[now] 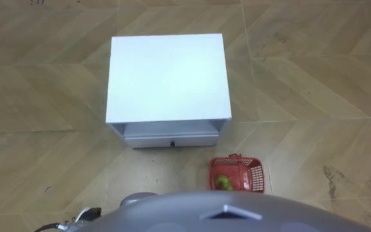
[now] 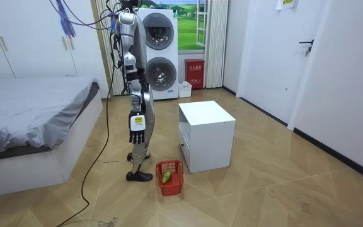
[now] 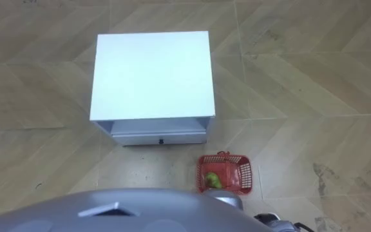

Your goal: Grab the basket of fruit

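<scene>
A red plastic fruit basket [image 1: 255, 174] [image 3: 242, 175] stands on the wooden floor just ahead of me and to my right, near the front right corner of a white cabinet. Its handle lies folded down. A green fruit [image 1: 223, 183] [image 3: 212, 179] rests inside it. In the room view the basket [image 2: 176, 168] sits beside my feet. I stand upright facing the cabinet. My right hand [image 2: 137, 123] hangs at my side with relaxed fingers, well above the basket. A small part of my left hand [image 1: 87, 214] shows at the lower left edge.
The white cabinet [image 1: 166, 77] [image 2: 207, 116] with a low drawer [image 1: 171, 138] stands directly in front of me. A bed [image 2: 30, 113] is behind me and stacked washing machines [image 2: 159, 57] stand by the far wall. Open floor lies to the right of the basket.
</scene>
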Tool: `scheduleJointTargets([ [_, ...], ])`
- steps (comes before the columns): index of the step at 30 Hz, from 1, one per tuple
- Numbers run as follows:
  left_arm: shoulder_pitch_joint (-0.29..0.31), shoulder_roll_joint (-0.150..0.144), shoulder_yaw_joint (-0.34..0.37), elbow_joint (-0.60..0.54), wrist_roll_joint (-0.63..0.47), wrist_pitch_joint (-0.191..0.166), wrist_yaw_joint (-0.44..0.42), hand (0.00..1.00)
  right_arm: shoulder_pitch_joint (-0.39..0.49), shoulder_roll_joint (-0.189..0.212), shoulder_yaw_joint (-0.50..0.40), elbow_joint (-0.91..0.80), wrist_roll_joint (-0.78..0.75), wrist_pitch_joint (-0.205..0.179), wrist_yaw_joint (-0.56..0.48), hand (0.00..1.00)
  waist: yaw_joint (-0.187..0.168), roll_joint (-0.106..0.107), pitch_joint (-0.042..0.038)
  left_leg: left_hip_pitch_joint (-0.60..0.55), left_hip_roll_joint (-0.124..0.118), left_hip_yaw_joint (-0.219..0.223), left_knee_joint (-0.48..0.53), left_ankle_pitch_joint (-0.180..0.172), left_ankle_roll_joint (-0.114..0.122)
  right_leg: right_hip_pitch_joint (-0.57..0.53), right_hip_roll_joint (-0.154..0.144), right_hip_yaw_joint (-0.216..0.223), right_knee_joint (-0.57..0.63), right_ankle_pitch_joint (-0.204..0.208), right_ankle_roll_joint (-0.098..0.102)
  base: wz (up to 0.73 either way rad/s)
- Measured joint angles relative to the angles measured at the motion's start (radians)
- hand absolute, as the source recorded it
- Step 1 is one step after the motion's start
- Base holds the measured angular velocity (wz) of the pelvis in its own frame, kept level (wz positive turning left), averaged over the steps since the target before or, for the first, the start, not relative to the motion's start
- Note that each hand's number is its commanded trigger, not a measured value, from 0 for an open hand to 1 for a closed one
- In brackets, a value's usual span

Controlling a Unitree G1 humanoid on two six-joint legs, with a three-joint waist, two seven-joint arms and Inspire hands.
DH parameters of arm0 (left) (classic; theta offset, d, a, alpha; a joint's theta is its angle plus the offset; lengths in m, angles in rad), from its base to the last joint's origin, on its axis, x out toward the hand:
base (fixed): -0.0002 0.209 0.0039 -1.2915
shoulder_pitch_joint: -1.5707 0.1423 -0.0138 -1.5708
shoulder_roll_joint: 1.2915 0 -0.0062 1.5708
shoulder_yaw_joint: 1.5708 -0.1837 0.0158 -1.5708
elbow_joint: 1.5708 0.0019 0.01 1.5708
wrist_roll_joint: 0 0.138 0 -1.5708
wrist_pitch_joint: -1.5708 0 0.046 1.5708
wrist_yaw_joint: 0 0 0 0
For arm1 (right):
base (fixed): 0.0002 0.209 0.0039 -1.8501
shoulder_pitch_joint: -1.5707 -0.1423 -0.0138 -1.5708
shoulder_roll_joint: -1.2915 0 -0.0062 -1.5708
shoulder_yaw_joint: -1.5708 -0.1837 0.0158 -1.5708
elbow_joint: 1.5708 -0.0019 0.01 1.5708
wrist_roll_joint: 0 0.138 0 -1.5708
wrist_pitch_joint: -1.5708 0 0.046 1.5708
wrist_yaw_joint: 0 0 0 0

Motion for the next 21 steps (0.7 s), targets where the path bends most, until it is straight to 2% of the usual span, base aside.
scheduleJointTargets([
  [9, -0.004, 0.000, 0.000, 0.000, 0.000, -0.013, 0.004, 0.00, -0.005, -0.002, 0.026, -0.001, -0.003, -0.001, 0.001, 0.00, 0.000, -0.002, 0.0013, -0.001, 0.000, -0.001, 0.003, 0.000, 0.000, 0.008, -0.001, -0.006, 0.000, 0.000, 0.000, 0.00],
  [21, 0.001, 0.000, 0.000, 0.001, 0.000, -0.011, 0.000, 0.00, -0.015, -0.002, 0.026, 0.000, -0.002, 0.000, 0.005, 0.00, 0.001, -0.002, 0.0010, -0.002, 0.000, -0.002, 0.003, 0.000, 0.000, 0.000, 0.000, -0.002, -0.001, 0.000, 0.000, 0.00],
])
